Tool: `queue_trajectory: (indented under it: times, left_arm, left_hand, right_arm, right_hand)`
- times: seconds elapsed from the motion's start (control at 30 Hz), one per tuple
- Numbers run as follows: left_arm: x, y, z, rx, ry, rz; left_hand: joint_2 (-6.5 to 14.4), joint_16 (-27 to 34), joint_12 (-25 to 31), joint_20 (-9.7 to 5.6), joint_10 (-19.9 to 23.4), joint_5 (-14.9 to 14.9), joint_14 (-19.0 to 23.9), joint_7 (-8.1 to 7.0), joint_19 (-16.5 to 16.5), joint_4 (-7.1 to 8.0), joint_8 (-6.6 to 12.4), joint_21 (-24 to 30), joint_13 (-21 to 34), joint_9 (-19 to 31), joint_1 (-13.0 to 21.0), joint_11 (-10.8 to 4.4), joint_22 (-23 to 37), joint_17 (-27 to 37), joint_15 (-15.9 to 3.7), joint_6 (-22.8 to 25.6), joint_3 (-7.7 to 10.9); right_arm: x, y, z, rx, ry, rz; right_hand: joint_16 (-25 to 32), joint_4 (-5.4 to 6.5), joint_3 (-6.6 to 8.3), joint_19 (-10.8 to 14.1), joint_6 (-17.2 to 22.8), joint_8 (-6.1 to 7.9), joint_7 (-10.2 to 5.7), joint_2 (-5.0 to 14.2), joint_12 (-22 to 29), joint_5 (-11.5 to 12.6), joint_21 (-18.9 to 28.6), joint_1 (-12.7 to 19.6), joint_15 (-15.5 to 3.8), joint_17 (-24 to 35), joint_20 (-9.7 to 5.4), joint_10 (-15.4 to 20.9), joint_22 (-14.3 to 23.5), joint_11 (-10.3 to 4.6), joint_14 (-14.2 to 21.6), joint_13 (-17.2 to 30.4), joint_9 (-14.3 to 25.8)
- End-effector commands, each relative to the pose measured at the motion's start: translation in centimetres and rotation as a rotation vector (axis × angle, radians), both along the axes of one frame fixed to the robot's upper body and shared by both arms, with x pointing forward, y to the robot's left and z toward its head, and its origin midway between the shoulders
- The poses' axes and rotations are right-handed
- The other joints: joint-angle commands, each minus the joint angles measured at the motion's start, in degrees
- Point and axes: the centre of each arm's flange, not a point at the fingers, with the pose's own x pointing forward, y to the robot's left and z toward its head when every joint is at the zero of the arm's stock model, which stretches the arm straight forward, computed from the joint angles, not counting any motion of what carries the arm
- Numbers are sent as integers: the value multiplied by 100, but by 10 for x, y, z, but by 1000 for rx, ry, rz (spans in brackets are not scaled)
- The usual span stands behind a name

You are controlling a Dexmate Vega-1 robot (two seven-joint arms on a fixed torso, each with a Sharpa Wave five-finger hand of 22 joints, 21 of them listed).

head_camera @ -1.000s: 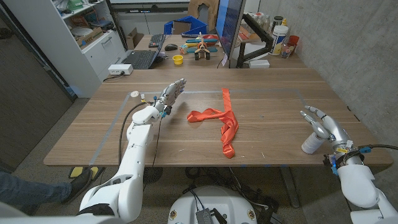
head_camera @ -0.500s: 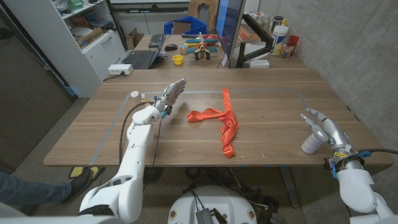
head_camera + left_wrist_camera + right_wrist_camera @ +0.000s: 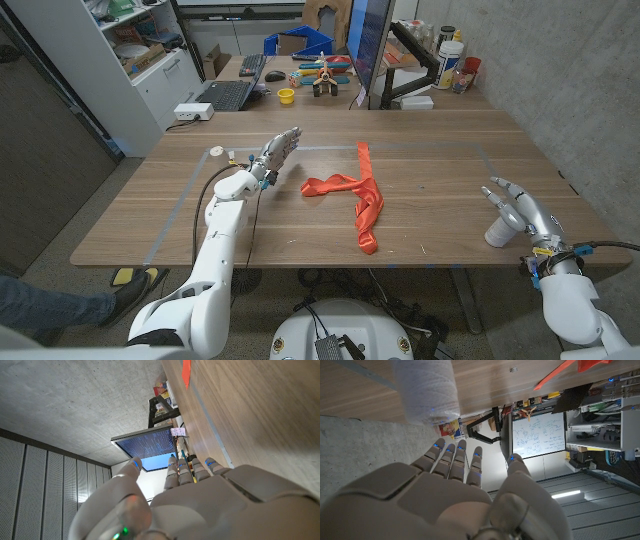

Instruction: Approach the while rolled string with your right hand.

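Observation:
The white rolled string (image 3: 496, 234) stands upright near the table's right front edge. My right hand (image 3: 521, 209) hovers just beside and over it, fingers spread and holding nothing. In the right wrist view the roll (image 3: 426, 387) looms large just past my fingertips (image 3: 451, 452), with a small gap between them. My left hand (image 3: 277, 152) is raised over the table's left half, fingers stretched out and holding nothing; the left wrist view looks along the palm of that hand (image 3: 190, 500).
A red cloth strip (image 3: 358, 195) lies crumpled mid-table, left of the roll. Grey tape lines (image 3: 180, 205) mark a rectangle on the wood. A monitor (image 3: 371, 45), a laptop (image 3: 228, 93) and clutter sit at the far edge.
My right hand has drawn slightly back toward the table's near edge, staying beside the roll. The left arm has not moved.

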Motion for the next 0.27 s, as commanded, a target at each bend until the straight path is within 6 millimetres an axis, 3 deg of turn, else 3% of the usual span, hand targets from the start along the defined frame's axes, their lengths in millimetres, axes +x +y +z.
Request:
queue_trajectory:
  times: [0.03, 0.27]
  left_arm:
    - [4, -3, 0, -1, -4, -2]
    - [6, -7, 4, 5, -6, -5]
  left_hand:
    - [67, -27, 16, -177, 44, -29, -6, 3, -62, -5, 0, -17, 10, 24, -4, 42, 25, 20, 35, 71, -23]
    - [74, -29, 16, -100, 48, -30, -9, -2, -82, -8, -2, -40, 10, 24, -1, 42, 24, 20, 33, 74, -27]
  right_arm:
    - [2, 2, 4, -19, 13, -4]
    - [4, -1, 6, -12, 7, -2]
  right_hand:
    - [9, -41, 11, 32, 32, -12, -20, -29, -4, 40, -6, 55, 7, 9, 15, 10, 19, -13, 36, 21, 21]
    - [9, -41, 10, 34, 36, -11, -19, -31, -7, 39, -19, 55, 12, 9, 31, 5, 19, -20, 40, 21, 22]
